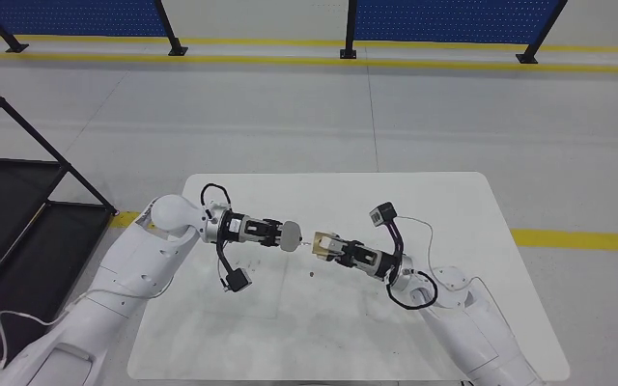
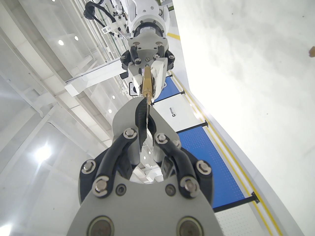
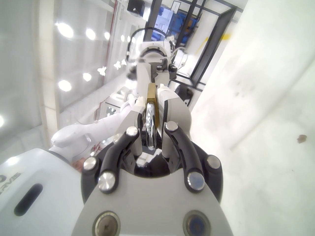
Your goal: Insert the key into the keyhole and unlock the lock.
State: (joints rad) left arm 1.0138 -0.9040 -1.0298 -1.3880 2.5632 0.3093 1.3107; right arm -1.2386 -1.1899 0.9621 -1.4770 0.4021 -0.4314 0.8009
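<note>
Both arms are held above the middle of the white table, their grippers end to end. My left gripper is shut on the head of the key. The key's thin metal blade points at the brass lock and meets its end face at the keyhole; how deep it sits I cannot tell. My right gripper is shut on that brass lock, with its silver shackle lying back between the fingers.
A small brown speck lies on the table below the grippers. A black metal rack stands on the floor left of the table. Blue barrier panels line the far side behind a yellow floor stripe.
</note>
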